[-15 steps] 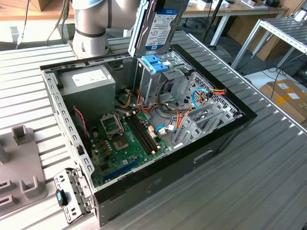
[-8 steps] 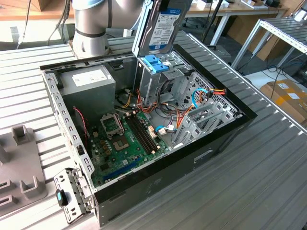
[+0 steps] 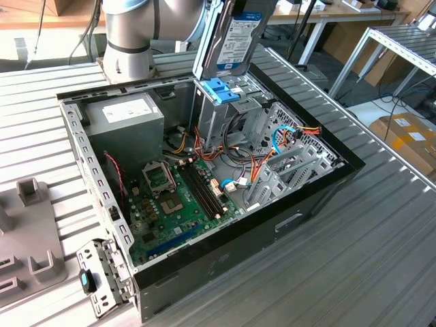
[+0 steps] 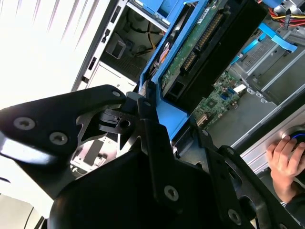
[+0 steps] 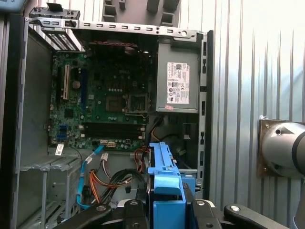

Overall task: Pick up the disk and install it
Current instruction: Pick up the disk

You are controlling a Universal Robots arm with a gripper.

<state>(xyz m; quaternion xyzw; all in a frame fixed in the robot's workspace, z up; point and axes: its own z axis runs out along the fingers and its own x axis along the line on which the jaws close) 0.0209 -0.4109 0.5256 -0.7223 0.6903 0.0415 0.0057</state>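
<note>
the gripper [image 5: 167, 210] is clamped on the disk [image 3: 240, 37], holding it tilted just above the blue handle [image 3: 219, 90] in the open computer case [image 3: 272, 228].

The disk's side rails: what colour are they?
The disk has blue rails, clearest in the second wrist view.

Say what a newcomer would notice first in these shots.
The disk hangs on edge in the pincer, just above the blue-handled drive cage of the open computer case. Inside the case lie the green motherboard and a grey power supply. In the second wrist view a person's hand sits close by the case.
</note>
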